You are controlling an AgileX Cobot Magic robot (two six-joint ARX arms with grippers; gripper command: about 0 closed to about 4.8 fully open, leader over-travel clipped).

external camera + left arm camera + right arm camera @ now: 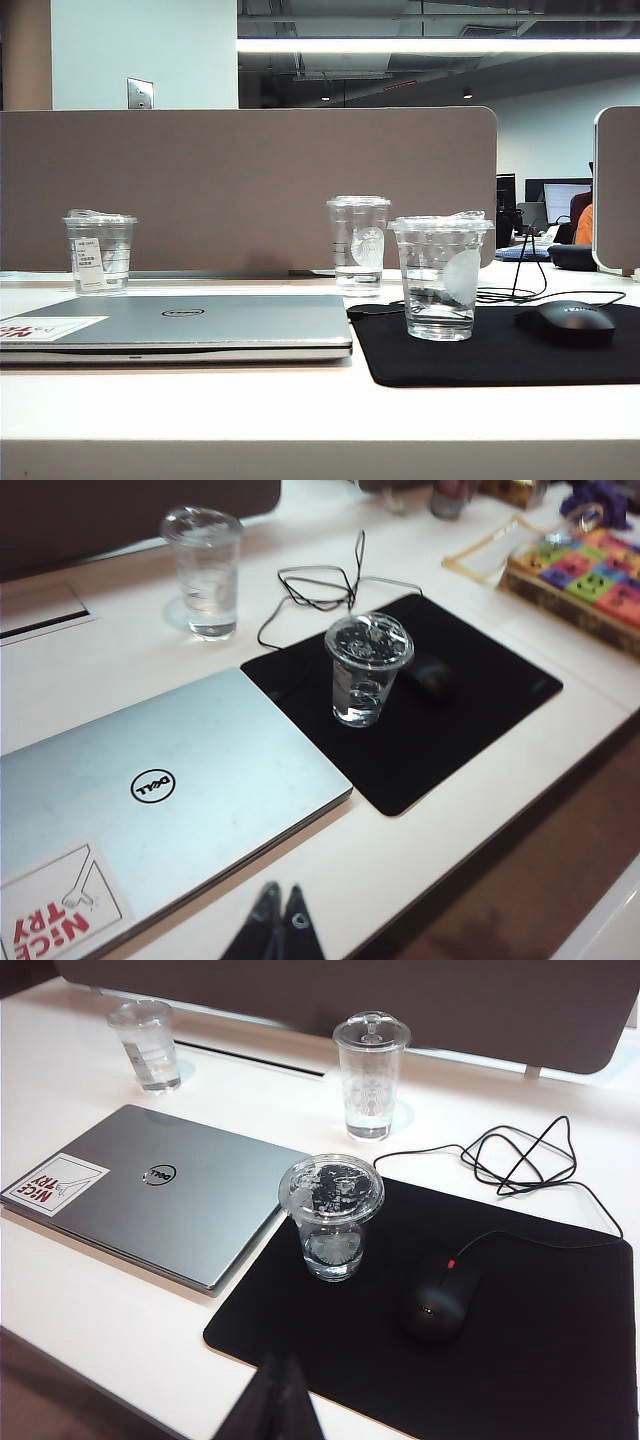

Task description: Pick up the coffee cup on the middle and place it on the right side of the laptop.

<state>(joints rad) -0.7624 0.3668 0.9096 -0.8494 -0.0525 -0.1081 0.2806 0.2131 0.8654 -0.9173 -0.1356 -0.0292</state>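
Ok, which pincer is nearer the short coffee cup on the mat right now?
Right, it seems. The right pincer hangs at the front edge of the mat, the coffee cup just beyond. The left pincer hangs off the front corner of the laptop, farther back.

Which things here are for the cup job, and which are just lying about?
For the job: coffee cup, laptop, left pincer and right pincer, both shut, near the table's front edge.
Lying about: tall cup, labelled cup, mouse, black mat.
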